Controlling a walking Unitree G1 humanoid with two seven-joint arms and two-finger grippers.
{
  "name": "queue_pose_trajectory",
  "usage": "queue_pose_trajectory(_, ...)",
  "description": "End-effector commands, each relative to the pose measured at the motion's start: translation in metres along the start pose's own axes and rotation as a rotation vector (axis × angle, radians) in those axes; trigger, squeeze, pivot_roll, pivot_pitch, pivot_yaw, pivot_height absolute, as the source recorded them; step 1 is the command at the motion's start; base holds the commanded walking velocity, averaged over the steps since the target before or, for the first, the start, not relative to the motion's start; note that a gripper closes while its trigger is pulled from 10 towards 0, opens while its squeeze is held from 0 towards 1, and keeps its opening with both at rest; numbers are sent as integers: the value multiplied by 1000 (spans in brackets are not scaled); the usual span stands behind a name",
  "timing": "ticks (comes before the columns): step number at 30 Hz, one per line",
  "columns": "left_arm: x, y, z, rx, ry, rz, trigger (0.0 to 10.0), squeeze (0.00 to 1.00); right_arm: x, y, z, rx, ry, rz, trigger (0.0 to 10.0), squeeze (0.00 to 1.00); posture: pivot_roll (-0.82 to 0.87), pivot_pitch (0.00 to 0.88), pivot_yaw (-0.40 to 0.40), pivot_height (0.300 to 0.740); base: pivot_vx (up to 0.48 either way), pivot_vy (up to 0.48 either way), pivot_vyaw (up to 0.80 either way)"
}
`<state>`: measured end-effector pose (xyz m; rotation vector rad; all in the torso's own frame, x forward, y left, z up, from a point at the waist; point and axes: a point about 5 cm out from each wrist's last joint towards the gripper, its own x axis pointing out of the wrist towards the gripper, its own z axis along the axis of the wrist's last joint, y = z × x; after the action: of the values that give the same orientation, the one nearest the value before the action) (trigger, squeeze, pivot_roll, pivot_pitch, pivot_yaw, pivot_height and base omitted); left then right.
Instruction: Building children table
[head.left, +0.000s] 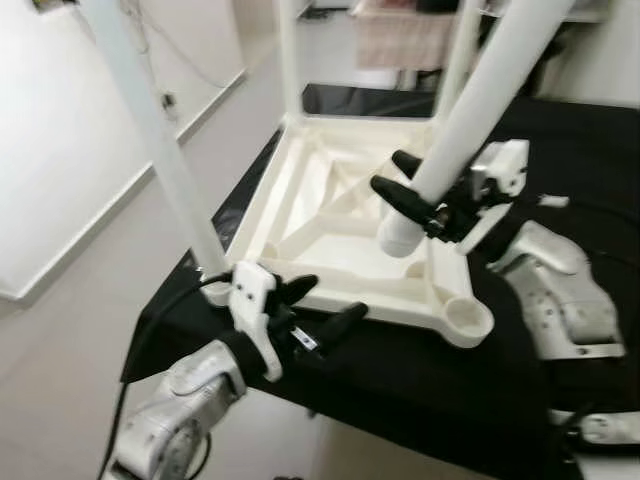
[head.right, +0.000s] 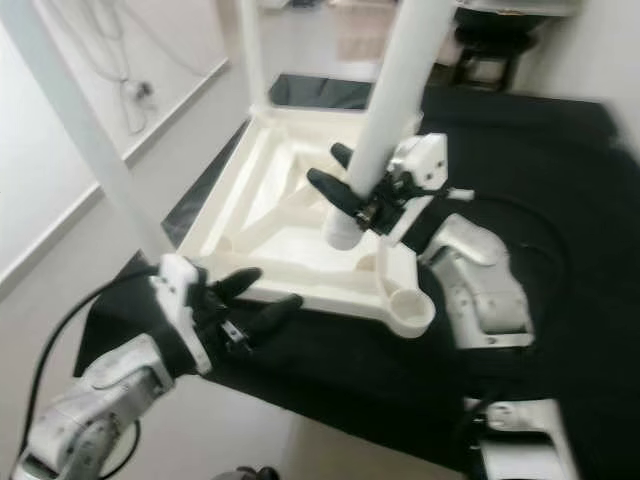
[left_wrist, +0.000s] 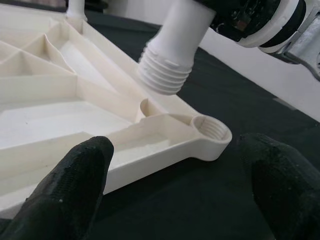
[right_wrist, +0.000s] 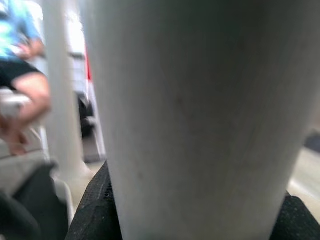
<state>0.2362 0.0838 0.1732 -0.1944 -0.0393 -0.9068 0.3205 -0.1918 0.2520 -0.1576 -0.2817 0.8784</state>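
Observation:
A white plastic tabletop (head.left: 262, 200) lies upside down on a black cloth (head.left: 420, 370). White legs stand in three of its corners: near left (head.left: 160, 140), far left (head.left: 288, 60) and far right (head.left: 458, 60). The near-right corner socket (head.left: 468, 318) is empty. My right gripper (head.left: 388, 170) is shut on a fourth leg (head.left: 470, 110), which is tilted. Its threaded end (left_wrist: 167, 67) hangs just above the tabletop, a little short of that socket (left_wrist: 210, 131). My left gripper (head.left: 335, 297) stands open at the tabletop's front edge, touching nothing.
The black cloth's front edge drops to a light floor (head.left: 90, 300) on the left, with a white wall and baseboard (head.left: 60, 260) beyond. A seated person (right_wrist: 17, 75) is in the background of the right wrist view. Furniture stands behind the table (head.left: 400, 35).

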Motion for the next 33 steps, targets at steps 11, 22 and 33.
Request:
queue_pose_trajectory(11,-7,2,-1,31,30,7,10000,0,-32,-12,15,43,2,152,10000,0,38,183,14,740,0,-288,0)
queue_pose_trajectory(22,-10,6,-12,35,73,40,10000,0,-26,12,4,132,20,345,10000,0,42,187,14,740,0,-42,0)
queue_pose_trajectory(33,-11,-1,-19,70,105,26,10000,0,-3,35,7,211,-59,468,10000,0,50,188,5,740,0,0,0)
